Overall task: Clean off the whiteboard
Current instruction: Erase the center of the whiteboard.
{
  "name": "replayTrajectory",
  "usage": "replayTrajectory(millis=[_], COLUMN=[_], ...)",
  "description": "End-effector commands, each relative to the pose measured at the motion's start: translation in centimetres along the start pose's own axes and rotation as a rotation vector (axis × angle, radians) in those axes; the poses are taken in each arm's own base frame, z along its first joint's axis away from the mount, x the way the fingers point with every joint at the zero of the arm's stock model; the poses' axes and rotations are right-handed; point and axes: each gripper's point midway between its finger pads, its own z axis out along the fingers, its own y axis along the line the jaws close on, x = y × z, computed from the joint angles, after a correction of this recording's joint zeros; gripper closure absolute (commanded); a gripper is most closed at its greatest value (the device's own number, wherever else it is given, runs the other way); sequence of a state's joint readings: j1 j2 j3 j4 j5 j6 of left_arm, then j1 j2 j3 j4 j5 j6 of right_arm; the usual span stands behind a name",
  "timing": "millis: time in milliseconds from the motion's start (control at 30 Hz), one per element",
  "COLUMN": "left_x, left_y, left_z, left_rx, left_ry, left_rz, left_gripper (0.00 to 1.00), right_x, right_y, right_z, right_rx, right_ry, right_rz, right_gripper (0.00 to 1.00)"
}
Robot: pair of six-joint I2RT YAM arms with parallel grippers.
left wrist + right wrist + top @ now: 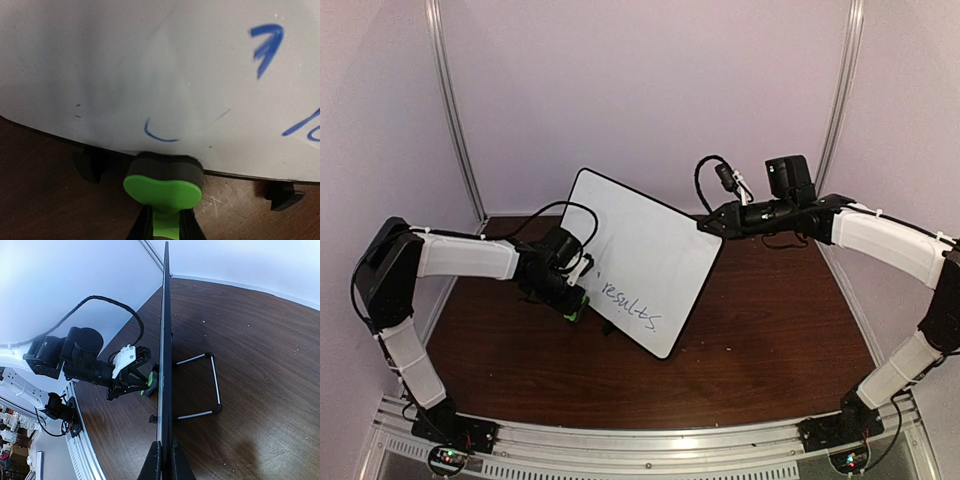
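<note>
The right gripper (165,459) pinches the board's (645,240) top corner to brace it upright, while the left gripper (165,226), clamped on the eraser (164,182), presses it against the lower edge to wipe.

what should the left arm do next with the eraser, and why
Probably slide the eraser, held in the left gripper, up from the bottom edge of the whiteboard over the small blue curve just above it, then on toward the writing. Ink shows on the board, and the right gripper is clamped on its edge, apparently steadying it.
</note>
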State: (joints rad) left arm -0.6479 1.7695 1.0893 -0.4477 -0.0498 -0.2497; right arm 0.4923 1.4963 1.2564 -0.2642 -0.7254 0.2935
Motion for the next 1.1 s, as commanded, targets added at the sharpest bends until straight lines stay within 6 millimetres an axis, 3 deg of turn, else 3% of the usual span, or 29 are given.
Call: replayTrajectory(millis=[0,100,233,333,533,700,767,933,1067], left_x=[-4.1,-7.0,-8.1,-6.7,-1.6,0.1,-0.8,-5.8,-6.3], left_y=[1.6,2.5,1.9,1.0,0.4,0.7,0.8,0.7,0.1], left_z=[-1.5,-2.4,-2.0,-1.1,-0.1,0.3,0.3,-1.6,-2.1], left_rx=[-0.083,-0.102,-0.065,-0.015,0.032,0.019,0.011,0.011,0.044], left_ry=[-0.106,-0.157,-0.157,-0.110,0.003,0.041,0.022,-0.124,-0.137], left_rz=[-0.026,-0.036,-0.014,-0.005,-0.003,-0.013,-0.022,-0.067,-0.053], left_gripper=[1.00,1.00,1.00,1.00,1.00,1.00,1.00,1.00,0.98], right_x=[0.8,0.8,0.9,1.0,1.1,1.0,1.0,1.0,0.7], right_y=[1.7,1.9,1.9,1.9,1.8,1.9,1.9,2.1,2.3], right_z=[0.2,0.2,0.1,0.1,0.1,0.4,0.5,0.6,0.2], right_rx=[-0.086,-0.089,-0.085,-0.086,-0.084,-0.092,-0.094,-0.092,-0.084], right_ry=[0.020,0.020,0.021,0.025,0.023,0.023,0.024,0.029,0.024], right_rz=[-0.035,-0.038,-0.041,-0.039,-0.041,-0.038,-0.039,-0.038,-0.050], right_gripper=[1.00,1.00,1.00,1.00,1.00,1.00,1.00,1.00,1.00])
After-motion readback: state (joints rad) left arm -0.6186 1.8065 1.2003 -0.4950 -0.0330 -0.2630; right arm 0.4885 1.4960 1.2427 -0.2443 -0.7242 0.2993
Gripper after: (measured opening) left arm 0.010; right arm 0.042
